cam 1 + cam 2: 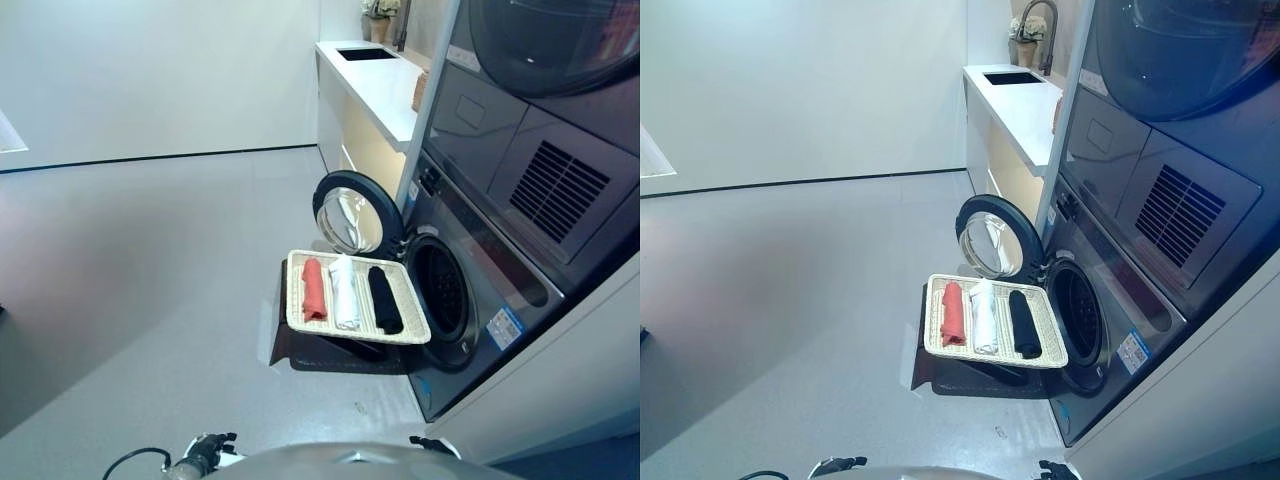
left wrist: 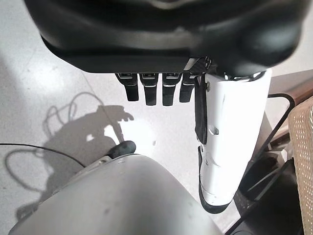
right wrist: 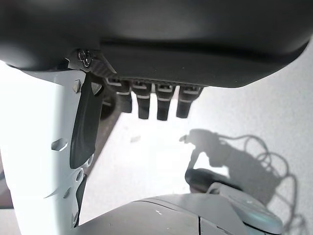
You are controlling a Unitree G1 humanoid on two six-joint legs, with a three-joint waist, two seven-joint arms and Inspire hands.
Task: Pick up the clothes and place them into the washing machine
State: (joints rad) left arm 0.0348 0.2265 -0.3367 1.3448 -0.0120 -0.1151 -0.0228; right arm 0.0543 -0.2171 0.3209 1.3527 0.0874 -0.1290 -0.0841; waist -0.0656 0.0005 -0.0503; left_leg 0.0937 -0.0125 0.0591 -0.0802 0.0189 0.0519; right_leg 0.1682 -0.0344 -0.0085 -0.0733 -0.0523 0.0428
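The washing machine [image 1: 470, 300] stood low in a grey stack, its round door [image 1: 350, 212] swung open to the left and its drum mouth [image 1: 440, 290] dark and unobstructed. Directly before that mouth a woven tray [image 1: 297, 300] was perched on a dark stand [image 1: 330, 355], and the clothes were lying in it as three rolls side by side — a red roll [image 1: 313, 289], a white roll [image 1: 344, 292] and a black roll [image 1: 384, 299].

Both hands were seen hanging well short of the tray: the left hand [image 2: 156, 88] with fingers straight and apart, holding nothing, and the right hand [image 3: 156, 100] likewise relaxed and empty.

Trouble was judged likeliest at the tray — a reach made too low could knock it off its stand or tip the rolls out. A roll pinched at one end might unroll and drag over the door rim.

A small label [image 1: 505, 327] was seen on the machine front, but no writing could be made out.
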